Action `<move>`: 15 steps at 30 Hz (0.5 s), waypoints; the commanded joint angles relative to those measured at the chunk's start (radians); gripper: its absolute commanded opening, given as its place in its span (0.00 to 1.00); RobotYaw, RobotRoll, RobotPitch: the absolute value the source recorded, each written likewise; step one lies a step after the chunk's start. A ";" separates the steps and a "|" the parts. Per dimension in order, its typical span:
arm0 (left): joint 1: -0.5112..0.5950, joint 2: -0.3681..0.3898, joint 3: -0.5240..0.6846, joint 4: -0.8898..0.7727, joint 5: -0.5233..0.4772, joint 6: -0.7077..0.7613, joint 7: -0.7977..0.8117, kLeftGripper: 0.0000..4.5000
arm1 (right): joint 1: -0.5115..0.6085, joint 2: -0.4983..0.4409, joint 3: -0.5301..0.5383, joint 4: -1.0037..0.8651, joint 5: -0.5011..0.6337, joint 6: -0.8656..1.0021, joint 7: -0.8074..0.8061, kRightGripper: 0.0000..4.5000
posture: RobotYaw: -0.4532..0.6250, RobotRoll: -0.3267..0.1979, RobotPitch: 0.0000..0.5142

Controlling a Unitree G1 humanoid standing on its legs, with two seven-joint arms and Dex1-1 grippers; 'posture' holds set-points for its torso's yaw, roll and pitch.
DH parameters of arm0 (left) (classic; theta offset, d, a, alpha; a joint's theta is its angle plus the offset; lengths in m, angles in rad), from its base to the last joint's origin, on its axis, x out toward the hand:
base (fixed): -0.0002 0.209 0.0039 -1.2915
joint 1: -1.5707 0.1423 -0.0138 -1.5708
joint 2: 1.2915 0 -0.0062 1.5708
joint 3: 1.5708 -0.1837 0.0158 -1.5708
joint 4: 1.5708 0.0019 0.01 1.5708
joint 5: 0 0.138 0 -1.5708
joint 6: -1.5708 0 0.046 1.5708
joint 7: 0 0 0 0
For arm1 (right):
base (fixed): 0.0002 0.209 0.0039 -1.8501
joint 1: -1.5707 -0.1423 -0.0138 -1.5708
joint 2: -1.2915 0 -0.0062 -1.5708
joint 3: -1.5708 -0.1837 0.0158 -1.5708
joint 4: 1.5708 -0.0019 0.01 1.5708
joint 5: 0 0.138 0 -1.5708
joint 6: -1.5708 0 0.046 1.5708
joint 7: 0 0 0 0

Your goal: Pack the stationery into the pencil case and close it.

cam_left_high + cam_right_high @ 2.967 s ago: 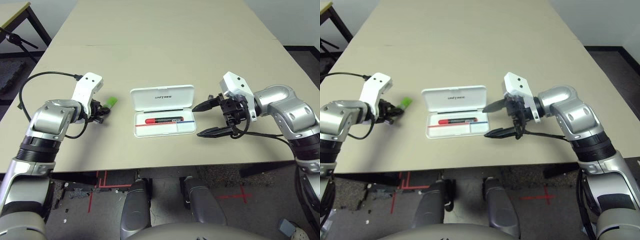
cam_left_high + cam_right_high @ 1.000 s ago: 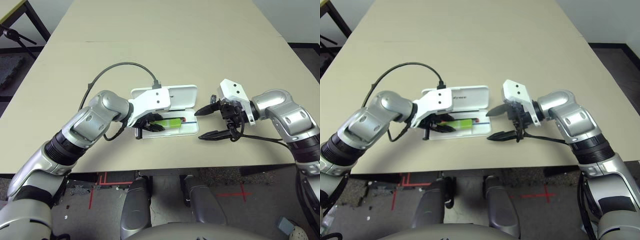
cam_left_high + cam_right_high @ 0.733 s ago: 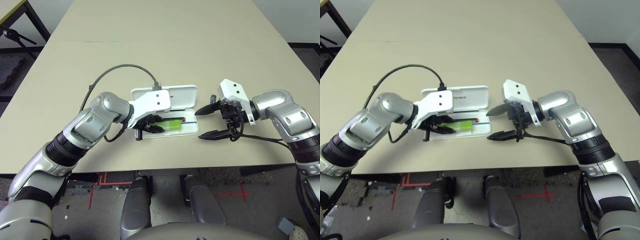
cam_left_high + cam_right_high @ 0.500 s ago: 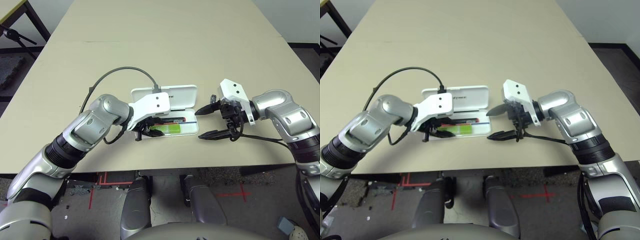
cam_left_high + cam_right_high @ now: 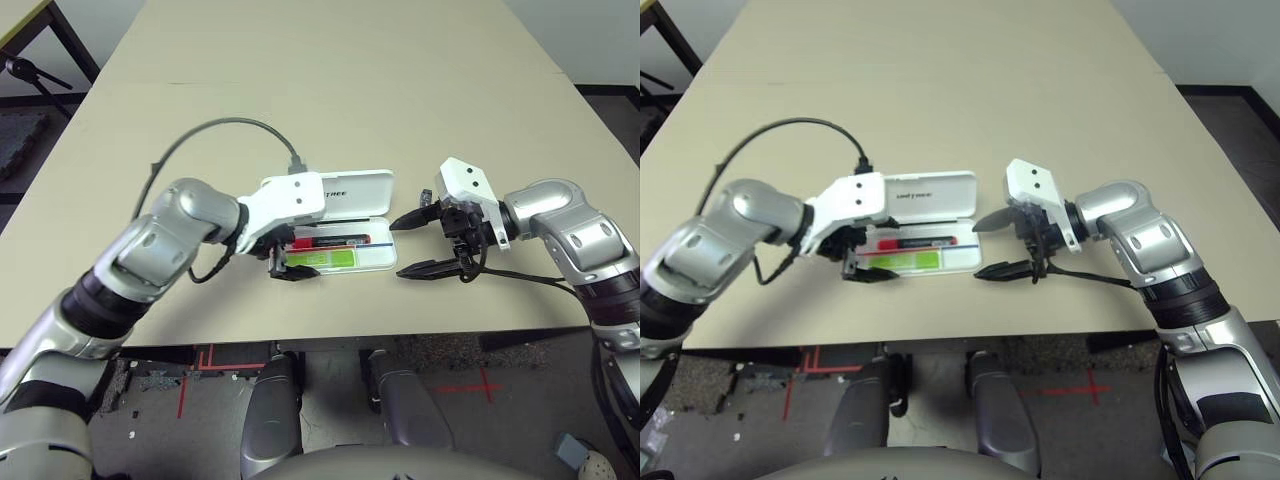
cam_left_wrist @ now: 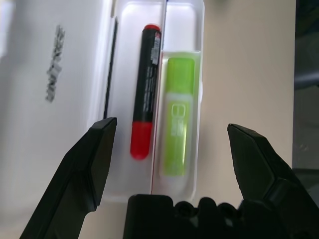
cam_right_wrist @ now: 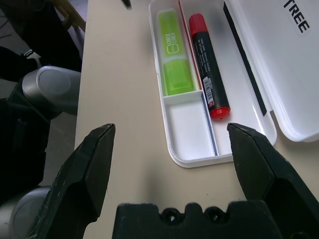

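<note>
The white pencil case [image 5: 375,259] lies open on the table [image 5: 300,120], its lid [image 5: 365,188] raised toward 12 o'clock. In its long compartment is the red-and-black marker [image 7: 209,69], while the green marker [image 7: 174,55] lies in the near compartment at 7 o'clock, across the divider. The left gripper [image 6: 173,123] is at the case's 9 o'clock end — fingers wide apart, markers lying below them. The right gripper [image 7: 172,125], at 3 o'clock, also stands wide. A small dark grey block [image 5: 426,198] sits at 2 o'clock — just beside the right gripper.
</note>
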 commanded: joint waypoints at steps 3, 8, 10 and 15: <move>0.057 0.073 0.102 -0.054 -0.069 -0.013 -0.036 1.00 | 0.027 -0.014 -0.026 -0.030 0.022 0.021 -0.006 1.00 | 0.37 0.62 0.40; 0.098 0.090 0.127 -0.061 -0.073 -0.024 -0.017 1.00 | 0.024 0.016 -0.114 -0.056 0.084 0.083 -0.090 1.00 | 0.38 0.62 0.39; 0.108 0.085 0.125 -0.065 -0.072 -0.027 -0.008 1.00 | 0.022 0.020 -0.148 -0.068 0.102 0.126 -0.138 1.00 | 0.38 0.62 0.38; 0.121 0.075 0.113 -0.060 -0.061 -0.041 0.010 1.00 | -0.022 0.068 -0.260 -0.065 0.124 0.284 -0.365 1.00 | 0.37 0.62 0.38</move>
